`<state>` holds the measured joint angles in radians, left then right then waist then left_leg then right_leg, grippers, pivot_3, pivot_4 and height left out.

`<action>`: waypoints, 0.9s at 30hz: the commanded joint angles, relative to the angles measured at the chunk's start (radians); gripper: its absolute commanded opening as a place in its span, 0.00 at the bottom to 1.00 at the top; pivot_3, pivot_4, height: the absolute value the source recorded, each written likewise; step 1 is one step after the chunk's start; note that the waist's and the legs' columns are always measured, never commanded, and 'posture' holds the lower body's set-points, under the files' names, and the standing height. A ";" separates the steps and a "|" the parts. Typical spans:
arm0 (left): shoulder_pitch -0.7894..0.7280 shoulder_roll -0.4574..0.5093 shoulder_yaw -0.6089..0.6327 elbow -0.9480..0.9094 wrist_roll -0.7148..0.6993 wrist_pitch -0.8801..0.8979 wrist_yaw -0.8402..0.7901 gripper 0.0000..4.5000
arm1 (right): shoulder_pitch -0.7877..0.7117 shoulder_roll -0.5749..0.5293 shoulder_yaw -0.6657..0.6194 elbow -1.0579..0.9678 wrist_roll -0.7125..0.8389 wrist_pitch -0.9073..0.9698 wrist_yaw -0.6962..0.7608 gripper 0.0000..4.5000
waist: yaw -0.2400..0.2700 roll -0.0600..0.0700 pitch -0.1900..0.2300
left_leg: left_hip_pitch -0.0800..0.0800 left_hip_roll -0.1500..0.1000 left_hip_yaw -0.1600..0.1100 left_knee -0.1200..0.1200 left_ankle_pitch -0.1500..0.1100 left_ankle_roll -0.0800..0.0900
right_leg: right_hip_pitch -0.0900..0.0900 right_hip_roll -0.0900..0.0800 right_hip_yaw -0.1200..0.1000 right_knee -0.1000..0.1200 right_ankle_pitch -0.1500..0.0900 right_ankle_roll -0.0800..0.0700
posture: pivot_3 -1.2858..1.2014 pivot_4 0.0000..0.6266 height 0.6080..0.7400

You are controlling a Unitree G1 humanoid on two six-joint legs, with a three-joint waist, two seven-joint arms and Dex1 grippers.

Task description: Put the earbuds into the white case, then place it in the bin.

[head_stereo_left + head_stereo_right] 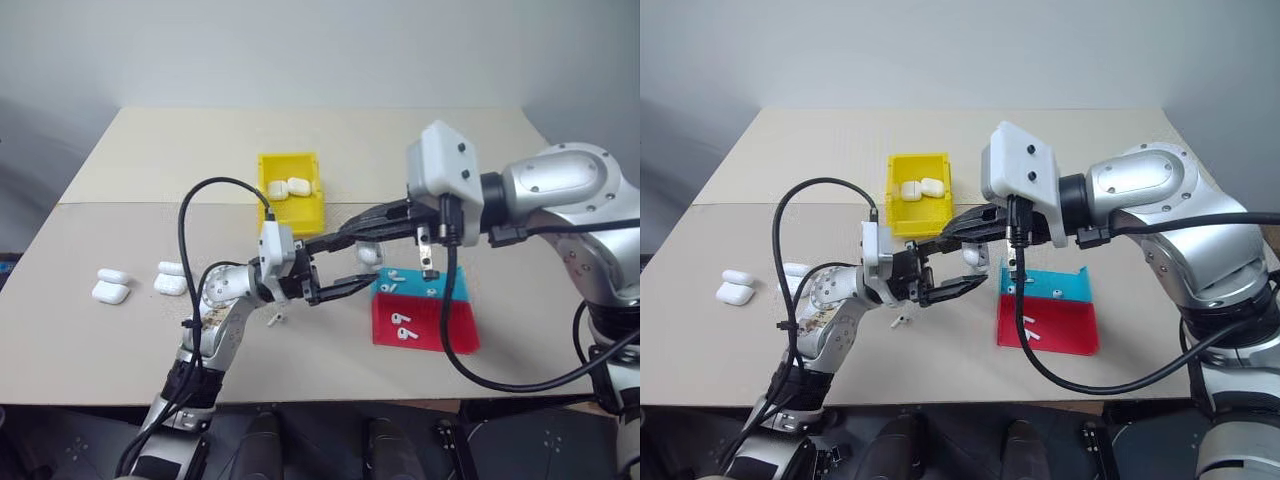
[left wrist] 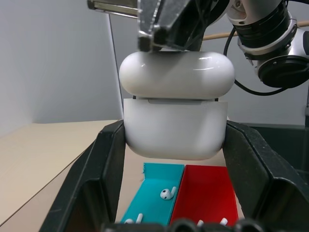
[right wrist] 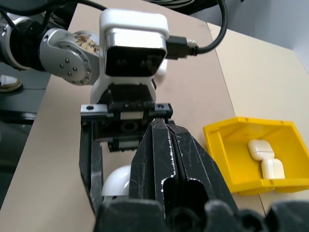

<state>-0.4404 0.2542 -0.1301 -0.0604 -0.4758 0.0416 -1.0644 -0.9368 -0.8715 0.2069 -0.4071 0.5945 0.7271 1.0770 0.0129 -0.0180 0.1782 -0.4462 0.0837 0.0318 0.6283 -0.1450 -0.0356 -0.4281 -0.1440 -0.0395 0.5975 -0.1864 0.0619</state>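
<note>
Over the middle of the table (image 1: 150,160), the left gripper (image 1: 345,289) reaches across from the left and has a white case (image 2: 176,125) clamped between its two black fingers (image 2: 91,183), held up off the tabletop. Seen along those fingers, the case sits upright with its rounded lid at the top and a thin seam showing under it. The right gripper (image 1: 335,240) comes in from the right and points down at a slant, its fingers pressed together with nothing between them; its tips sit right at the top of the lid.

Below the held case lie a teal tray (image 1: 455,282) and a red tray (image 1: 445,325), side by side and touching. White earbuds (image 2: 167,194) lie in both trays. One more small white piece (image 1: 277,319) lies loose on the table under the left wrist.

Farther back stands the yellow bin (image 1: 292,208), with two white cases (image 3: 267,159) lying in it next to each other. Well off to the left, two more spare cases (image 1: 112,285) rest on the table with their lids open.
</note>
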 commanded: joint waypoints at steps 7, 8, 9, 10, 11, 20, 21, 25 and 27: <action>0.004 -0.020 0.048 -0.075 -0.023 -0.047 0.046 0.61 | -0.027 0.071 -0.243 0.046 0.142 -0.005 -0.024 0.01 | 0.000 0.000 0.000 | 0.000 0.000 0.000 0.000 0.000 0.000 | 0.001 0.000 0.000 0.000 0.000 0.000 | 0.52 0.24 1.00; -0.001 -0.023 0.054 -0.069 -0.019 -0.055 0.057 0.61 | -0.017 0.068 -0.261 0.046 0.140 -0.019 -0.024 0.01 | 0.001 0.000 0.000 | 0.000 0.000 0.000 0.000 0.000 0.000 | 0.001 0.000 0.000 0.000 0.000 0.000 | 0.52 0.24 1.00; -0.012 -0.026 0.063 -0.062 0.000 -0.062 0.088 0.61 | -0.007 0.066 -0.283 0.047 0.145 -0.018 -0.036 0.01 | 0.002 0.000 0.000 | 0.000 0.000 0.000 0.000 0.000 0.000 | 0.001 0.000 0.000 0.000 0.000 0.000 | 0.52 0.24 1.00; -0.034 -0.040 0.075 -0.042 0.031 -0.086 0.134 0.61 | 0.002 0.067 -0.312 0.051 0.152 -0.009 -0.061 0.01 | 0.002 0.000 0.000 | 0.000 0.000 0.000 0.000 0.000 0.000 | 0.001 0.000 0.000 0.000 0.000 0.000 | 0.52 0.24 1.00; -0.054 -0.054 0.084 -0.022 0.058 -0.109 0.174 0.61 | 0.009 0.070 -0.335 0.053 0.160 0.004 -0.085 0.01 | 0.005 0.000 0.000 | 0.000 0.000 0.000 0.001 0.000 0.000 | 0.001 0.000 0.000 0.000 0.001 0.001 | 0.52 0.24 1.00; -0.432 -0.142 0.081 0.373 0.519 -0.107 0.753 0.61 | 0.280 0.122 -0.442 -0.092 0.166 0.027 -0.323 0.01 | 0.030 -0.001 0.000 | 0.000 -0.001 0.000 0.004 0.000 0.000 | 0.004 0.000 0.000 -0.002 0.004 0.004 | 0.52 0.24 1.00; -0.458 -0.157 0.090 0.396 0.525 -0.048 0.796 0.61 | 0.300 0.125 -0.448 -0.108 0.173 0.034 -0.343 0.01 | 0.030 -0.001 0.000 | 0.000 -0.001 0.000 0.004 0.000 0.000 | 0.004 0.000 0.000 -0.002 0.005 0.007 | 0.52 0.24 1.00; -0.544 -0.199 0.109 0.506 0.574 0.128 0.964 0.61 | 0.362 0.124 -0.456 -0.150 0.195 0.067 -0.407 0.01 | 0.026 -0.001 0.000 | -0.001 -0.001 0.000 0.002 -0.001 0.001 | 0.003 0.000 0.000 -0.002 0.006 0.010 | 0.52 0.24 1.00; -0.559 -0.194 0.092 0.564 0.606 0.131 1.007 0.61 | 0.380 0.115 -0.447 -0.163 0.194 0.076 -0.422 0.01 | 0.022 -0.001 0.000 | 0.000 -0.001 0.000 0.001 -0.001 0.001 | 0.002 0.000 0.000 -0.003 0.006 0.010 | 0.52 0.24 1.00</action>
<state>-0.9612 0.0524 -0.0369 0.4920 0.0981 0.1606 -0.1057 -0.5552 -0.7410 -0.2143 -0.5343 0.7720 0.7957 0.6741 0.0352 -0.0194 0.1783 -0.4463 0.0829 0.0315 0.6284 -0.1455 -0.0342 -0.4264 -0.1437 -0.0393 0.5947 -0.1807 0.0718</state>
